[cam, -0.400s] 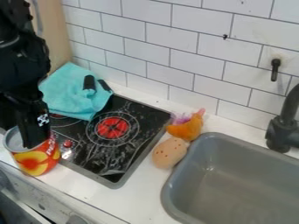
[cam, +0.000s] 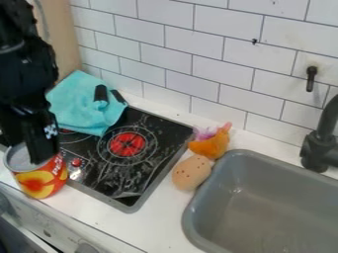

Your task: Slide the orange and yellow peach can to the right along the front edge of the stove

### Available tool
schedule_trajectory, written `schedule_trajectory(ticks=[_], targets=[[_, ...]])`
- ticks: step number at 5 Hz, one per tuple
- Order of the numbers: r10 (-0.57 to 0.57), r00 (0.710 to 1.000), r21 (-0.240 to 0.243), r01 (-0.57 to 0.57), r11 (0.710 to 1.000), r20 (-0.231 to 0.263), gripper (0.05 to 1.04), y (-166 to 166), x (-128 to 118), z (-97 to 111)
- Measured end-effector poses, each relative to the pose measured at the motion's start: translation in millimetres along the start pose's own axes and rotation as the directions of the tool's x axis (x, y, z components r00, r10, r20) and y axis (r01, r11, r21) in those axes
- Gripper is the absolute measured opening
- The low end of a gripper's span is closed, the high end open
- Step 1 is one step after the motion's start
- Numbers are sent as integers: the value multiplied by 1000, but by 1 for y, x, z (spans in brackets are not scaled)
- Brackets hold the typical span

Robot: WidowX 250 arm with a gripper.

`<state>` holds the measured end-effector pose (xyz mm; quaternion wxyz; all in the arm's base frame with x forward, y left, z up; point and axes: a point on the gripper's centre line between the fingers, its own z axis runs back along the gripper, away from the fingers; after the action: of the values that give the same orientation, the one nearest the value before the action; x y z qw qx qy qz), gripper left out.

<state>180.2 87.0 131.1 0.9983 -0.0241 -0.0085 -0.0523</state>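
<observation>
At the left edge, the black gripper (cam: 41, 144) hangs down over a red and yellow can (cam: 41, 182), its lower end overlapping the can's open-looking grey top. The can stands upright on the white counter at the stove's front left corner. Part of its rim is hidden behind the gripper. Behind the gripper, a crumpled turquoise cloth (cam: 79, 106) lies across the stove's back left corner.
The black stove top (cam: 142, 163) has red burner marks. Right of it lie a beige speckled potato-like toy (cam: 191, 173) and an orange and purple toy (cam: 211, 146). A grey sink (cam: 264, 207) and black faucet (cam: 323, 143) are at the right.
The gripper has shifted slightly up and to the right over the can, whose place looks unchanged. The cloth and the toys have stayed where they were.
</observation>
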Motion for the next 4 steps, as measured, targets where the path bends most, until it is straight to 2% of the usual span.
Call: schedule_trajectory(ticks=[1, 2, 3, 4], targets=[[29, 999, 4, -29, 1000, 18, 1000, 21, 11, 0], [59, 998, 61, -61, 996, 31, 1000, 44, 17, 4], [99, 995, 161, -100, 982, 15, 1000, 72, 20, 4], [150, 989, 170, -149, 974, 4, 1000, 99, 21, 3]])
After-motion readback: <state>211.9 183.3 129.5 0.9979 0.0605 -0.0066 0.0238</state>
